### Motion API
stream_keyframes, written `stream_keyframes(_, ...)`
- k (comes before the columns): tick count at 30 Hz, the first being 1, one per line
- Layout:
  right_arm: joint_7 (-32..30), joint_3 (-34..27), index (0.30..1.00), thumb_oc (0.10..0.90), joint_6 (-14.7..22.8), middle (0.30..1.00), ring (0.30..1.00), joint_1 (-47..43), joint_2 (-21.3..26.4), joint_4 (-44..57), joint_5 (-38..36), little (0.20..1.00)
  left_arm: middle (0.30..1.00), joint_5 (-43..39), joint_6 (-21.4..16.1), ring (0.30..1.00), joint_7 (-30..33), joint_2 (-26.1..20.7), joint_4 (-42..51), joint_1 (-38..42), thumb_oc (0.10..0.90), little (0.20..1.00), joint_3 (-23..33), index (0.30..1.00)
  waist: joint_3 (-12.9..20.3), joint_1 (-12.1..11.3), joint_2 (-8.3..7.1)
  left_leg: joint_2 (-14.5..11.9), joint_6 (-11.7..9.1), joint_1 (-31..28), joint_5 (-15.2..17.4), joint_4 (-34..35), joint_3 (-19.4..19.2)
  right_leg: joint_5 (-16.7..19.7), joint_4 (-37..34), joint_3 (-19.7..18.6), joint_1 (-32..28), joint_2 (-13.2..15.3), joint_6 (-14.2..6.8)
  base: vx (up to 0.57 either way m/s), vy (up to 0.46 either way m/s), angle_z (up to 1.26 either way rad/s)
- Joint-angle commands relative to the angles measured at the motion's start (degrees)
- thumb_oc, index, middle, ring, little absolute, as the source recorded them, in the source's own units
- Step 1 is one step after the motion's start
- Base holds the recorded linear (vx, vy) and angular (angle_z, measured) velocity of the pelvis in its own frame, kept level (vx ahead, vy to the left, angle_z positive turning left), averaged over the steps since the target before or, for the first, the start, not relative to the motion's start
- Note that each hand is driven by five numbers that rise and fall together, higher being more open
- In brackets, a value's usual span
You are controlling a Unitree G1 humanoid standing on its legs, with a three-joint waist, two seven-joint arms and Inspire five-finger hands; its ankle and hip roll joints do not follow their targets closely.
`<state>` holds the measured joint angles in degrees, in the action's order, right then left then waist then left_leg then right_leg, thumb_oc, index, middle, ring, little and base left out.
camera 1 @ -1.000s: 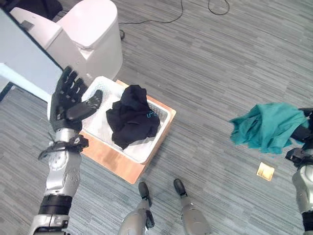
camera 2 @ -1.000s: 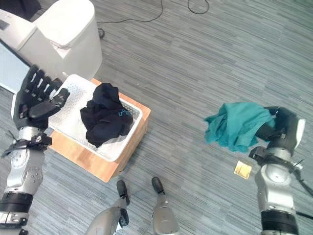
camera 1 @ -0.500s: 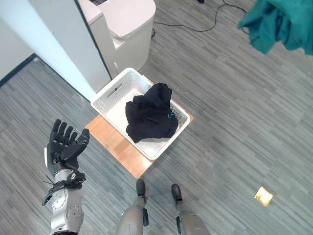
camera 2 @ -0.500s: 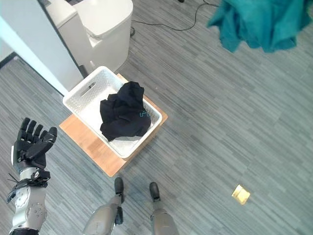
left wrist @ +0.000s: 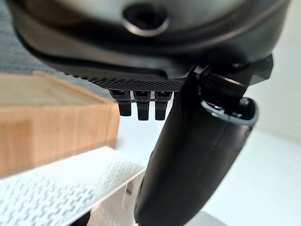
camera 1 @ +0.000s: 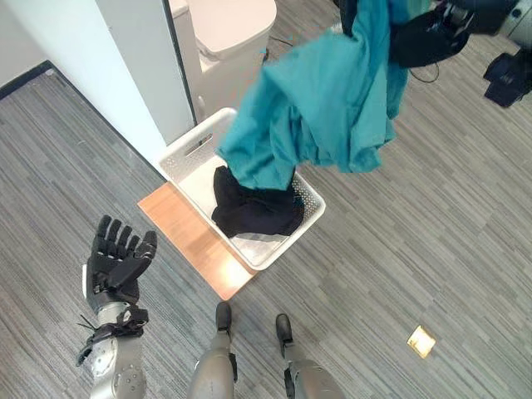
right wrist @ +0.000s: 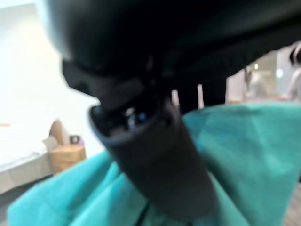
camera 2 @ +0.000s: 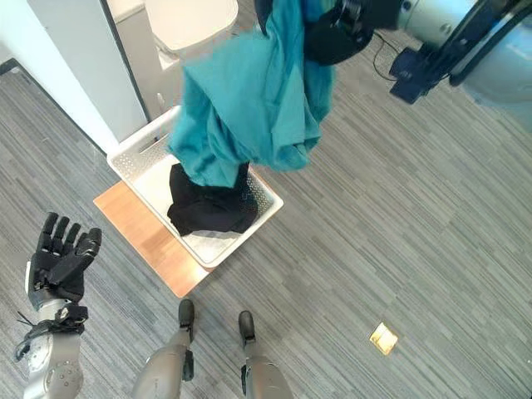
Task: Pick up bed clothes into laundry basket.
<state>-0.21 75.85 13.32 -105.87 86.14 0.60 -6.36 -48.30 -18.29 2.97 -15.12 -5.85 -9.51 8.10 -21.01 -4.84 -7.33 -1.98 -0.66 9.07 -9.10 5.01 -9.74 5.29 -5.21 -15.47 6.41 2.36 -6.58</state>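
A big teal cloth (camera 1: 324, 116) is held up high by the right hand (camera 1: 424, 37), which is clamped on its top edge near the upper part of the head views, so the fabric hangs down in loose folds. The lower end of the cloth dangles right over the white laundry basket (camera 1: 187, 158), and whether it actually touches what's inside can't be told. A crumpled black garment (camera 1: 253, 212) is already lying in the basket, partly hidden behind the hanging teal fabric. The basket is set on a wooden box-like stand on the grey striped floor (camera 1: 416, 224). In the right wrist view the teal cloth (right wrist: 244, 155) is seen bunched right against the dark thumb. The left hand (camera 1: 116, 266) is held low at the lower left, well apart from the basket, with fingers spread and straight and nothing in it. A white bin (camera 1: 229, 33) is stood just behind the basket, beside a white wall panel (camera 1: 100, 66). A small yellow tag (camera 1: 421, 341) is lying on the floor off to the right.
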Motion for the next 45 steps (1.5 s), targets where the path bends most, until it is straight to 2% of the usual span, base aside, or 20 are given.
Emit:
stream_keyframes(1,-2.93,-8.43,0.300,0.400,-1.26,0.300,0.300,-1.89,0.47,-3.53,-3.24,0.300,0.900,0.93,-3.72,0.900,-2.22,-2.21,9.65,-0.04,0.800,0.900,0.19,0.900,3.62,-0.33,1.75,-0.99,-4.72,-0.61,5.29,-0.02,-1.80,-11.59,5.96,0.01,-1.55,2.15,-1.51,0.00,0.000,0.00)
stream_keyframes(5,-2.72,-18.22,0.300,0.400,-1.47,0.300,0.300,8.55,-2.39,-1.97,-4.15,0.300,0.900,0.86,-3.90,0.900,-1.54,-1.60,9.40,0.98,0.800,0.900,-0.26,0.900,3.11,-0.78,2.26,-0.91,-4.54,-0.41,5.32,-0.02,-1.34,-11.82,6.34,0.27,-1.38,2.19,-1.39,0.00,0.000,0.00)
stream_keyframes(6,-2.69,-22.94,0.300,0.400,-1.84,0.300,0.300,13.37,-3.75,-1.30,-3.86,0.300,0.900,0.95,-3.90,0.900,-1.23,-2.00,9.28,1.23,0.800,0.900,-0.42,0.900,3.07,-1.13,1.83,-0.89,-4.52,-0.31,5.29,-0.01,-1.13,-11.89,6.41,0.50,-1.41,2.21,-1.36,0.00,0.000,0.00)
stream_keyframes(8,-2.85,-27.33,0.300,0.400,-2.23,0.300,0.300,17.18,-7.51,-0.04,-3.48,0.300,0.900,0.95,-4.02,0.900,-0.64,-2.75,9.00,2.00,0.800,0.900,-1.06,0.900,2.88,-2.24,1.50,-0.63,-4.47,-0.16,5.30,-0.01,-0.64,-11.93,6.29,0.59,-1.42,2.18,-1.25,0.01,-0.019,0.08)
stream_keyframes(13,-3.60,-27.13,0.300,0.400,-3.26,0.300,0.300,15.87,-11.05,-1.78,-4.07,0.300,0.900,0.66,-3.98,0.900,0.45,-2.60,8.59,2.54,0.800,0.900,-2.02,0.900,2.67,-3.30,1.02,-0.51,-4.56,0.05,5.15,-0.01,-0.28,-11.90,5.75,1.09,-1.83,2.36,-1.04,0.02,0.000,0.07)
stream_keyframes(22,-4.38,-27.33,0.300,0.400,-5.32,0.300,0.300,18.67,-14.34,-7.68,-4.03,0.300,0.900,0.86,-3.77,0.900,1.35,-2.13,8.75,2.75,0.800,0.900,-2.87,0.900,1.75,-4.54,1.26,-0.11,-4.51,0.66,5.16,-0.01,0.42,-11.83,5.21,1.72,-2.15,2.78,-1.01,0.01,0.003,0.07)
stream_keyframes(24,-5.46,-30.68,0.300,0.400,-5.94,0.300,0.300,21.74,-18.76,-11.67,-6.12,0.300,0.900,0.81,-4.12,0.900,1.98,-2.03,8.27,2.93,0.800,0.900,-2.92,0.900,1.47,-5.09,1.44,0.05,-4.50,1.02,5.15,-0.01,0.88,-11.61,4.98,1.70,-2.07,3.00,-0.99,0.01,-0.002,0.02)
stream_keyframes(25,-5.46,-30.79,0.300,0.400,-5.95,0.300,0.300,21.86,-18.77,-11.64,-6.10,0.300,0.900,0.80,-4.12,0.900,1.98,-2.08,8.27,2.91,0.800,0.900,-2.91,0.900,1.50,-5.10,1.39,0.06,-4.50,1.04,5.15,-0.01,0.88,-11.61,4.97,1.70,-2.06,3.01,-0.99,0.00,0.000,0.00)
stream_keyframes(27,-6.15,-32.91,0.300,0.400,-6.44,0.300,0.300,23.81,-24.19,-15.09,-7.59,0.300,0.900,0.03,-4.25,0.900,2.46,-1.80,7.83,3.15,0.800,0.900,-3.68,0.900,1.50,-5.76,1.67,0.23,-4.36,1.27,5.32,-0.01,0.97,-11.44,4.78,1.51,-1.87,3.02,-0.91,0.00,0.000,0.00)
stream_keyframes(30,-6.26,-31.03,0.300,0.400,-7.87,0.300,0.300,20.95,-27.99,-20.00,-5.68,0.300,0.900,-0.28,-4.53,0.900,2.67,-2.92,7.33,4.20,0.800,0.900,-3.75,0.900,1.72,-6.46,1.95,0.37,-4.41,1.76,5.29,-0.01,1.12,-11.28,4.42,1.61,-1.67,3.22,-0.97,0.03,0.001,0.02)
stream_keyframes(33,-5.86,-23.17,0.300,0.400,-8.42,0.300,0.300,9.97,-25.81,-21.94,-4.00,0.300,0.900,0.29,-5.24,0.900,3.10,-4.69,7.11,3.78,0.800,0.900,-1.93,0.900,2.30,-6.57,1.23,0.81,-4.59,1.87,5.59,-0.01,1.30,-11.35,3.45,1.95,-2.15,3.61,-1.40,0.06,0.013,0.08)
stream_keyframes(34,-5.86,-22.65,0.300,0.400,-8.35,0.300,0.300,9.38,-25.89,-22.16,-4.12,0.300,0.900,0.31,-5.23,0.900,3.11,-4.45,7.12,3.92,0.800,0.900,-1.89,0.900,2.24,-6.54,1.51,0.64,-4.63,2.07,5.33,-0.01,1.27,-11.05,3.42,1.87,-1.94,3.44,-1.37,0.03,-0.003,0.10)
stream_keyframes(35,-6.10,-19.66,0.300,0.400,-8.24,0.300,0.300,5.47,-23.99,-22.31,-4.52,0.300,0.900,0.36,-5.26,0.900,3.22,-4.40,7.16,3.27,0.800,0.900,-1.26,0.900,2.45,-6.41,1.14,0.63,-4.70,2.19,5.35,-0.01,1.24,-10.92,3.27,1.90,-1.97,3.46,-1.41,0.02,-0.008,0.15)
stream_keyframes(36,-6.06,-15.44,0.300,0.400,-7.68,0.300,0.300,0.27,-20.17,-21.50,-5.91,0.300,0.900,0.50,-5.08,0.900,3.26,-4.24,7.10,2.16,0.800,0.900,-0.46,0.900,2.66,-6.13,0.07,0.69,-4.75,2.25,5.47,-0.01,1.32,-10.79,3.30,2.11,-2.12,3.60,-1.58,0.04,-0.003,0.19)
stream_keyframes(37,-6.03,-14.57,0.300,0.400,-7.60,0.300,0.300,-0.63,-20.19,-21.74,-6.17,0.300,0.900,0.52,-5.05,0.900,3.28,-3.93,7.15,2.33,0.800,0.900,-0.54,0.900,2.52,-6.07,0.37,0.73,-4.74,2.29,5.46,-0.01,1.35,-10.82,3.29,2.16,-2.11,3.64,-1.60,0.03,-0.002,0.16)
stream_keyframes(38,-5.85,-11.82,0.300,0.400,-7.24,0.300,0.300,-3.90,-18.05,-21.33,-7.62,0.300,0.900,0.75,-4.92,0.900,3.35,-3.80,7.09,2.10,0.800,0.900,-0.36,0.900,2.42,-5.72,0.13,0.79,-4.75,2.38,5.49,-0.01,1.49,-10.76,3.37,2.41,-2.12,3.67,-1.71,0.01,-0.002,0.15)
stream_keyframes(39,-5.79,-8.43,0.300,0.400,-6.55,0.300,0.300,-7.41,-14.17,-19.73,-9.41,0.300,0.900,1.15,-4.62,0.900,3.28,-3.59,7.57,1.19,0.800,0.900,0.00,0.900,2.37,-5.05,-0.82,0.81,-4.76,2.54,5.60,-0.01,1.61,-10.55,3.48,2.52,-2.05,3.76,-1.94,0.01,-0.002,0.14)
stream_keyframes(40,-5.76,-7.73,0.300,0.400,-6.51,0.300,0.300,-8.12,-14.11,-19.81,-9.61,0.300,0.900,1.16,-4.59,0.900,3.30,-3.39,7.62,1.32,0.800,0.900,-0.11,0.900,2.28,-5.07,-0.61,0.84,-4.75,2.58,5.59,-0.01,1.64,-10.57,3.48,2.55,-2.02,3.79,-1.95,0.01,0.002,0.18)
stream_keyframes(42,-4.90,-3.48,0.300,0.400,-5.44,0.300,0.300,-11.92,-10.37,-17.07,-11.85,0.300,0.900,1.74,-4.32,0.900,2.99,-3.04,7.99,1.26,0.800,0.900,-0.21,0.900,1.87,-4.08,-1.63,0.78,-4.84,2.86,5.66,-0.01,1.57,-10.22,3.73,2.54,-1.67,3.88,-2.18,0.00,0.000,0.13)
stream_keyframes(45,-4.39,-2.33,0.300,0.400,-5.06,0.300,0.300,-12.55,-9.16,-15.16,-12.59,0.300,0.900,2.00,-4.10,0.900,2.74,-2.78,8.65,1.51,0.800,0.900,-0.81,0.900,1.49,-3.87,-1.78,0.75,-4.84,3.02,5.71,-0.01,1.50,-10.08,3.80,2.48,-1.45,3.91,-2.20,0.00,-0.004,-0.02)
